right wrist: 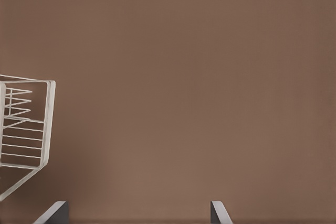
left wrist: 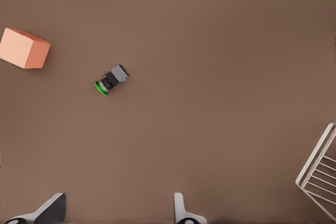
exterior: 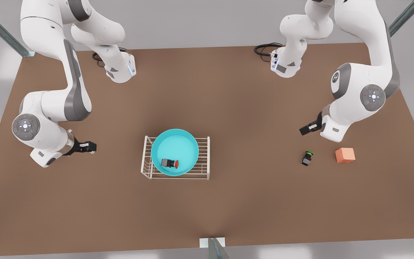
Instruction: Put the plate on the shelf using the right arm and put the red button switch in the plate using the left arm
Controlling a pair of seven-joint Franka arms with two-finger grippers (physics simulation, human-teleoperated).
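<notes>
**Looks like both placements are already done, arms just parked**

So going by how things sit, the job reads as finished. Using the low white wire-bar shelf (exterior: 175, 158) in the middle of the brown flat table (exterior: 207, 208) as my landmark: the round turquoise shallow plate (exterior: 174, 148) sits flat on the shelf's grid top, taking up most of its width and nearly filling its depth. Inside that plate, near the rim closest to the camera, lies the tiny dark grey red button switch (exterior: 170, 163), on its side with the red cap pointing to the front view's right. As far as I can judge, nothing is left to do.

Grippers next. The left gripper (exterior: 305, 130) hangs well off the shelf to the front view's right, well above the table; its wrist view shows its fingers (left wrist: 181, 211) spread wide with nothing between them. The right gripper (exterior: 91, 146) waits on the shelf's other side, well apart from it, its fingers (right wrist: 218, 212) spread wide too and empty, touching nothing.

Leftover bits, both well out past the shelf near the left gripper: a plain orange cube (exterior: 345, 155), and between it and the shelf a small dark switch with a green cap (exterior: 307, 158), lying untouched.
</notes>
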